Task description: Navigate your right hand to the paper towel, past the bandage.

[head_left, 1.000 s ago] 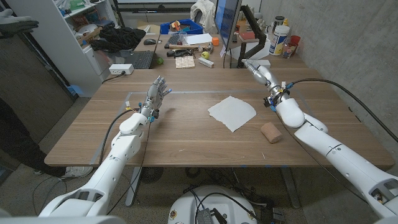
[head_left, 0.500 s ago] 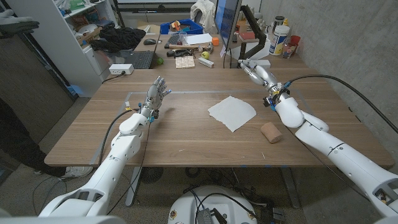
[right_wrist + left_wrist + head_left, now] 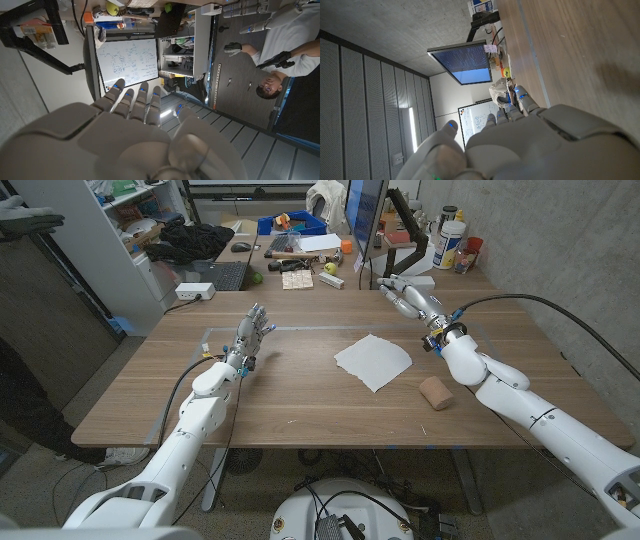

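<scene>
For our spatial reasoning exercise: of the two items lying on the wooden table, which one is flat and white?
The paper towel, a flat white sheet spread mid-table. The bandage beside it is a tan roll, nearer the table's front edge.

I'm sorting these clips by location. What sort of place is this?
Most likely a robotics lab or workshop. Behind the wooden table stands a cluttered desk with a monitor and a keyboard, and the right wrist view shows a whiteboard covered in writing.

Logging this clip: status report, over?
Right hand open, beyond paper towel at far edge. Left hand open, idle. Bandage beside right forearm, clear.
</scene>
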Robot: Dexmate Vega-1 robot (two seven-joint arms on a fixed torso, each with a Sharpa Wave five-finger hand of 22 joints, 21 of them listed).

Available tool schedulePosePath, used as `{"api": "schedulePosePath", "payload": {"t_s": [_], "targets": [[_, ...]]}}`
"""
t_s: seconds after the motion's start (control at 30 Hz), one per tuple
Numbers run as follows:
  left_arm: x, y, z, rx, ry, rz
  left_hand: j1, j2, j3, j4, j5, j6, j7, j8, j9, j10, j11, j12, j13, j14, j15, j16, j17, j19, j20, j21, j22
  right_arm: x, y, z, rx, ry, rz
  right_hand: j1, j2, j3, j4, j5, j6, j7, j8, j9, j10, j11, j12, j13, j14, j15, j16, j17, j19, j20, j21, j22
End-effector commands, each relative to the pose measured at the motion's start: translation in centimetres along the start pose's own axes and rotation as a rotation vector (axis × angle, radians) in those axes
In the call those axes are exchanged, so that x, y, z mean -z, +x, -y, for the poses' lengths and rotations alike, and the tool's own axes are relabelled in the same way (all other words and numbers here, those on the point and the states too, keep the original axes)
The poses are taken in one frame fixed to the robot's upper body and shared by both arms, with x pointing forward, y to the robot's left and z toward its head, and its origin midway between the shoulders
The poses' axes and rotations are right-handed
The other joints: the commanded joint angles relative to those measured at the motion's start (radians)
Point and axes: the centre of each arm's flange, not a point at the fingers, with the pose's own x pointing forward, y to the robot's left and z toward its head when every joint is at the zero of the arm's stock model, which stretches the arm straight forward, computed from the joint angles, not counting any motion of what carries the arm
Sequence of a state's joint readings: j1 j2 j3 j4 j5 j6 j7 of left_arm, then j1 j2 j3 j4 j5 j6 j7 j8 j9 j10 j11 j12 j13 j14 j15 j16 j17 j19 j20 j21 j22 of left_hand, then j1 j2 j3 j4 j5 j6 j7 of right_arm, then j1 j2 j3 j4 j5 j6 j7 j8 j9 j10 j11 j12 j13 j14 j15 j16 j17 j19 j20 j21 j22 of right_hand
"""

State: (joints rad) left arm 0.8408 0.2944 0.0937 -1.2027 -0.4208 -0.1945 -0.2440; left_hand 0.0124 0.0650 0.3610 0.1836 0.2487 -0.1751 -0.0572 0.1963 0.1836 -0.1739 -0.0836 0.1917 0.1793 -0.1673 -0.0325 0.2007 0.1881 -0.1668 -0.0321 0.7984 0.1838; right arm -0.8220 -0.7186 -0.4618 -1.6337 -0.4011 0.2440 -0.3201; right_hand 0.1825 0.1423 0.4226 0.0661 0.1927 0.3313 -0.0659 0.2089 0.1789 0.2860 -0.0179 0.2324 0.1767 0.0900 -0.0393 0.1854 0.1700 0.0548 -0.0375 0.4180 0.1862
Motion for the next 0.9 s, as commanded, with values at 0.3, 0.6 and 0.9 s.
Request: {"api": "schedulePosePath", "payload": {"t_s": [0.3,0.6,0.9], "targets": [[0.18,0.15,-0.05,0.002,-0.005,-0.001,0.004,0.095,-0.002,0.000,0.007,-0.076,-0.005,-0.003,0.004,-0.103,0.005,0.004,0.002,-0.222,-0.024,0.001,0.002,-0.238,-0.040,-0.005,0.002,-1.22,0.12,-0.30,-0.055,-0.153,0.025,0.024,0.037,0.015,-0.004,0.000,0.011,-0.004,-0.003,0.005,0.009,-0.009,0.001,0.003,0.010,-0.019,0.004,0.001,0.006,-0.051,-0.005,0.003],[0.26,0.06,-0.16,0.001,-0.005,-0.003,0.004,0.095,-0.004,0.000,0.008,-0.076,-0.003,-0.003,0.004,-0.104,0.005,0.004,0.002,-0.222,-0.024,0.001,0.002,-0.237,-0.039,-0.007,0.002,-1.67,0.23,-0.53,-0.085,-0.209,0.031,0.031,0.037,0.018,-0.007,0.000,0.015,-0.009,-0.005,0.005,0.011,-0.012,-0.001,0.003,0.011,-0.025,0.002,0.001,0.006,-0.055,-0.006,0.003],[0.40,0.02,-0.17,0.002,-0.006,-0.005,0.004,0.095,-0.005,0.001,0.009,-0.074,-0.004,-0.003,0.004,-0.103,0.004,0.004,0.002,-0.222,-0.023,0.001,0.002,-0.237,-0.039,-0.008,0.002,-1.86,0.30,-0.85,-0.112,-0.252,0.029,0.035,0.037,0.020,-0.007,-0.001,0.022,-0.010,-0.005,0.005,0.011,-0.019,-0.003,0.003,0.010,-0.028,0.001,0.002,0.006,-0.054,-0.008,0.003]]}}
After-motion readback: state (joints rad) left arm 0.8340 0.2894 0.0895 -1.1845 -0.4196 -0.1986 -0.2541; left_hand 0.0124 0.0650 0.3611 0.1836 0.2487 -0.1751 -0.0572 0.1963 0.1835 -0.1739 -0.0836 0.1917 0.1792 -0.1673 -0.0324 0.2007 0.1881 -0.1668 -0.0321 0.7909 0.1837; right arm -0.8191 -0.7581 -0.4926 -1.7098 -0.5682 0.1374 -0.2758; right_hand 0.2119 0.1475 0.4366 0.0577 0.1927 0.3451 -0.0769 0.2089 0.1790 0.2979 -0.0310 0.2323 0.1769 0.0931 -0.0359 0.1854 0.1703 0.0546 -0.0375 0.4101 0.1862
